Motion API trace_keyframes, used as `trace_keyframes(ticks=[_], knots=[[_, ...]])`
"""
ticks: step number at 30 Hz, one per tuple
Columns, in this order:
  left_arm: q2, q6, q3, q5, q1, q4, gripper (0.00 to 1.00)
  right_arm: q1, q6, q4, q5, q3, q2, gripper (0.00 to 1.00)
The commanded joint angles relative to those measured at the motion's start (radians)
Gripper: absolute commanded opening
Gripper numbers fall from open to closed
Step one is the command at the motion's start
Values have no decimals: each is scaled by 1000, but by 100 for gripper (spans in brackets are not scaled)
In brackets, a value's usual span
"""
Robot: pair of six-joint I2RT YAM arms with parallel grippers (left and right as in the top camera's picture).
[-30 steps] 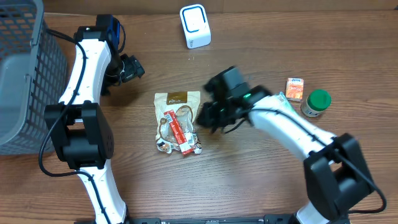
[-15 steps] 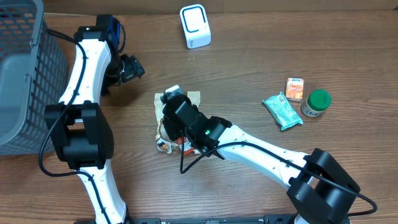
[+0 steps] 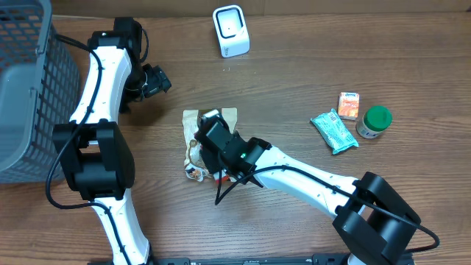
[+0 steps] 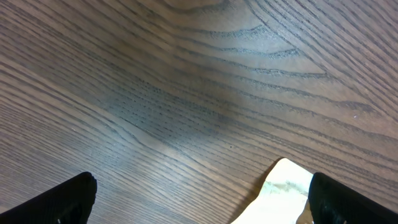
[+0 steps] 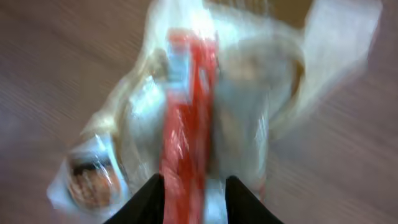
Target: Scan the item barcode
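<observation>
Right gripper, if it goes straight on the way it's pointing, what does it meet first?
The clear plastic snack bag with the red label, lying right ahead of the right gripper; blur hides how close it is.

Overhead looks straight down on the whole table [image 3: 294,66]. Left wrist faces bare wood closely, catching a corner of the snack bag [image 4: 287,182]; right wrist, blurred, hangs right over it.

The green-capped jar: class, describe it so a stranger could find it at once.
On the wooden table, look at the three small items on the right side. The jar is the rightmost, next to an orange carton and a teal packet; it alone is round with a green cap.
</observation>
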Motion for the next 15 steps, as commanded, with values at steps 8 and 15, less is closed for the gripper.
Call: trace_keyframes(ticks=[8,15], knots=[[-15,12,16,-6,-7,0,100,-94,147,-146,-346,84,-34,36],[-15,12,16,-6,-7,0,100,-94,147,-129,-333,-1,-28,40]])
